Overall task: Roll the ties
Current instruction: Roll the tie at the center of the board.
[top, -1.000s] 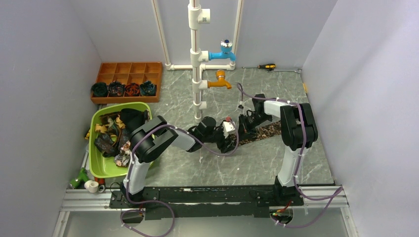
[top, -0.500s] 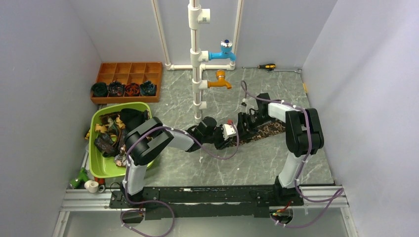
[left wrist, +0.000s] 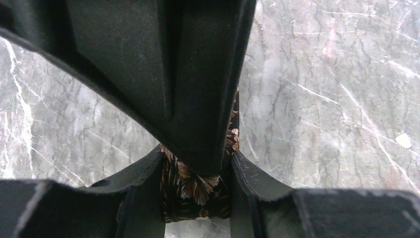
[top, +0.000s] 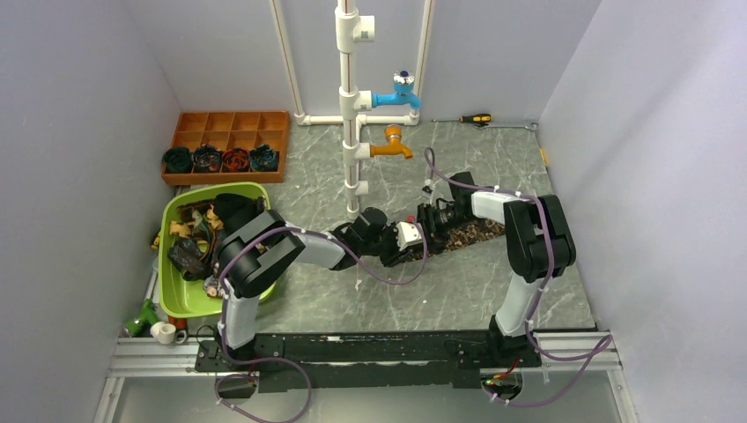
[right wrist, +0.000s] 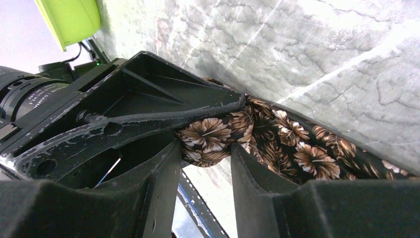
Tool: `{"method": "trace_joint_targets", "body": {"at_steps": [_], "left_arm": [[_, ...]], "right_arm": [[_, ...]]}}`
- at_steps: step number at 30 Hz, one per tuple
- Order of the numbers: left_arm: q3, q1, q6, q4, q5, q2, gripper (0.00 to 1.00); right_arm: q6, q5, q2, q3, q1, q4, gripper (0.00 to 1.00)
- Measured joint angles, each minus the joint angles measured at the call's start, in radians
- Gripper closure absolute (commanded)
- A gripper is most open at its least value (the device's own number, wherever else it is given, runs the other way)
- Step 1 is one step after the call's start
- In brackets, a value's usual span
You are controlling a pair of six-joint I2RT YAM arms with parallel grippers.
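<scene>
A dark tie (top: 471, 234) with a brown leaf pattern lies as a strip across the grey table, right of centre. Its left end is bunched into a small roll. My left gripper (top: 412, 245) is shut on that roll; in the left wrist view the patterned fabric (left wrist: 195, 191) fills the gap between my fingers (left wrist: 143, 191). My right gripper (top: 430, 220) meets it from the far side, and its fingertips (right wrist: 166, 168) are closing on the same rolled end (right wrist: 213, 139). The rest of the tie (right wrist: 307, 153) trails away to the right.
A green bin (top: 173, 300) with several loose ties stands at the left. A brown compartment tray (top: 231, 122) at the back left holds rolled ties (top: 207, 159). A white pipe (top: 351, 106) with a blue tap and an orange tap rises at the back centre. A screwdriver (top: 476, 118) lies by the back wall.
My right gripper has moved left and closed in on the left gripper at the tie's rolled end. The left gripper has shifted slightly to the left. The tie strip looks shorter.
</scene>
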Motion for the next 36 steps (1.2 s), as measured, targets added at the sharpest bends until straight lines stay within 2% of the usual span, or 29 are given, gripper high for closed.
{"method": "trace_joint_targets", "body": {"at_steps": [2,3,6,9,25,28,31,33,36], "left_arm": [[0.005,0.000,0.000,-0.008,0.002,0.000,0.69],[0.009,0.000,0.000,-0.016,0.004,0.000,0.66],[0.019,0.002,-0.004,-0.039,0.011,0.000,0.49],[0.023,0.010,-0.011,-0.043,0.016,0.000,0.40],[-0.031,0.043,-0.061,0.109,0.117,0.023,0.27],[-0.001,0.043,-0.061,0.143,0.134,0.060,0.28],[0.032,0.042,-0.060,0.164,0.147,0.094,0.35],[0.058,0.041,-0.053,0.170,0.161,0.117,0.45],[0.080,0.039,-0.045,0.169,0.184,0.134,0.65]], "right_arm": [[0.011,-0.018,0.021,0.000,0.000,0.010,0.91],[0.012,-0.033,0.029,0.001,-0.002,0.011,1.00],[0.014,-0.052,0.043,0.015,-0.011,-0.005,1.00],[-0.008,-0.035,0.052,0.026,-0.011,-0.023,1.00],[-0.043,0.126,0.117,0.103,-0.030,-0.144,1.00],[-0.044,0.140,0.142,0.122,-0.031,-0.158,1.00],[-0.047,0.138,0.163,0.147,-0.031,-0.189,1.00],[-0.055,0.132,0.176,0.161,-0.032,-0.205,1.00],[-0.069,0.130,0.180,0.167,-0.032,-0.213,1.00]]}}
